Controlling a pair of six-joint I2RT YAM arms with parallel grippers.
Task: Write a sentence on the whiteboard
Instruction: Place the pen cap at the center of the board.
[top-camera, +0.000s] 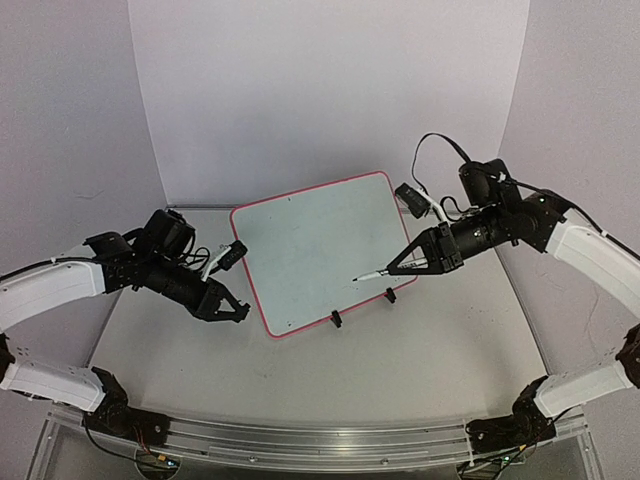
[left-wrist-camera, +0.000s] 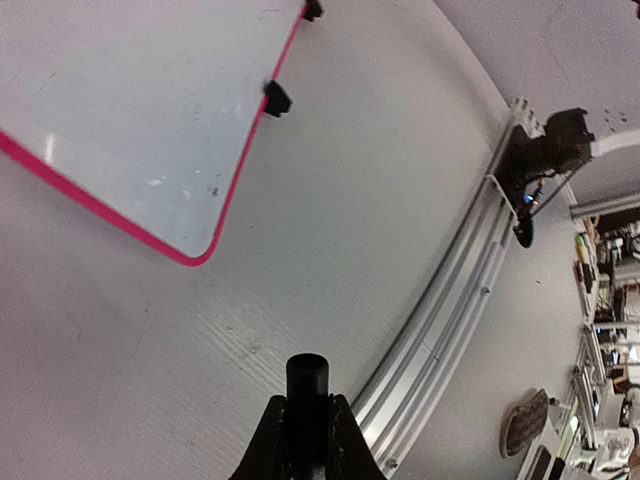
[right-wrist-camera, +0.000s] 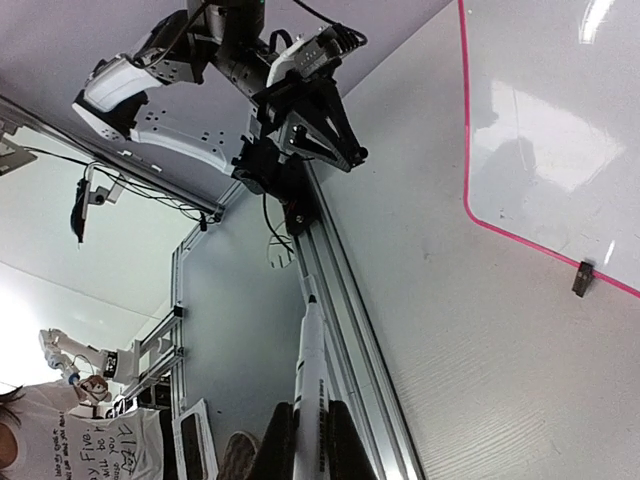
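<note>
Roughly between left gripper (top-camera: 240, 313) and right gripper (top-camera: 392, 270), whiteboard (top-camera: 300, 245)

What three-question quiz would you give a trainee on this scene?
1. True or false: the white marker is in the left hand.
2. The board has a rim that is: A) blue, B) pink-red, C) black.
3. Can any writing be made out on the board?

Key
1. False: the right hand is shut on it; the left hand holds a black cap.
2. B.
3. No, none shows in any view.
</note>
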